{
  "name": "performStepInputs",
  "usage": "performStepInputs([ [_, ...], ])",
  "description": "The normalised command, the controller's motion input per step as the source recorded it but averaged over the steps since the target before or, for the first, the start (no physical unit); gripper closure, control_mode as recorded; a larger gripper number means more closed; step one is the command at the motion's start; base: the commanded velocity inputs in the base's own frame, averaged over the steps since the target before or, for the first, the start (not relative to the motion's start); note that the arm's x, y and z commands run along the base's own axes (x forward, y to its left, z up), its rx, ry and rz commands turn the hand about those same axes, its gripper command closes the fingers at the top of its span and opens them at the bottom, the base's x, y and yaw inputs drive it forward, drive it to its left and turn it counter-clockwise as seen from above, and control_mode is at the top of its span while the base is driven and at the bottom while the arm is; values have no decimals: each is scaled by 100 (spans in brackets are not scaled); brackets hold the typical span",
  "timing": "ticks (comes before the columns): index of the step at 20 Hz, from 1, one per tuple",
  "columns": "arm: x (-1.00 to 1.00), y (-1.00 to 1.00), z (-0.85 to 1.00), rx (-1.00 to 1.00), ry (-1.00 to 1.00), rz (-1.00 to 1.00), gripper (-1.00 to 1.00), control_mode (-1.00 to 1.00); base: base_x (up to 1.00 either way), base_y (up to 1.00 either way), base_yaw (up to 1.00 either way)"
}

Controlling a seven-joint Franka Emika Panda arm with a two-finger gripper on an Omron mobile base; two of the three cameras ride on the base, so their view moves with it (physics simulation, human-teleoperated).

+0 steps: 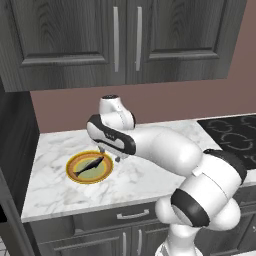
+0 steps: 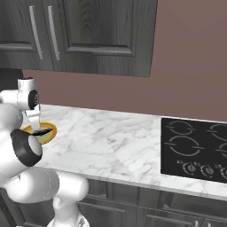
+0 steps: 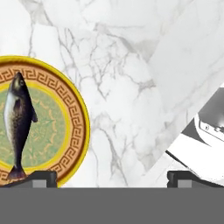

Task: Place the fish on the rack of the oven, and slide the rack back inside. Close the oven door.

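1. Hand view looks straight down on the counter (image 3: 131,65): the fish (image 3: 18,124) lies along the middle of the plate (image 3: 74,127), off to one side of my jaws rather than between them
2. My jaws are spread wide and hold nothing; the two tips sit far apart at the bottom of that view, one tip just beside the fish's tail
3. From the left base view I hover just above the counter at the plate's far-right rim, hand pointed down, with the fish (image 1: 89,165) lying on the diagonal across the plate (image 1: 75,172)
4. I judge this to be the approach for the pick: the wide spread leaves room to straddle the slender body, but I am not centred over it yet, so a sideways shift toward the plate comes first
5. The plate's raised rim is the one thing in the way; tips coming down on it instead of inside it could tip or push the plate
6. Around: the cooktop (image 2: 195,146) well apart to the right, dark upper cabinets (image 1: 125,40) overhead, drawers (image 1: 132,215) under the counter edge
7. The marble between plate and cooktop is bare, so nothing blocks lifting the fish away
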Motion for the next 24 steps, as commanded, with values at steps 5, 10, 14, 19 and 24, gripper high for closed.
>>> performStepInputs([
  [5,20,23,-23,-3,0,0,-100,-100,0,0,0],
  [10,14,27,-30,-10,0,0,-100,-100,0,0,0],
  [14,14,22,-21,-9,0,0,-100,-100,0,0,0],
  [19,23,12,-18,-5,0,0,-100,-100,0,0,0],
  [24,31,6,-21,-3,0,0,-100,-100,0,0,0],
])
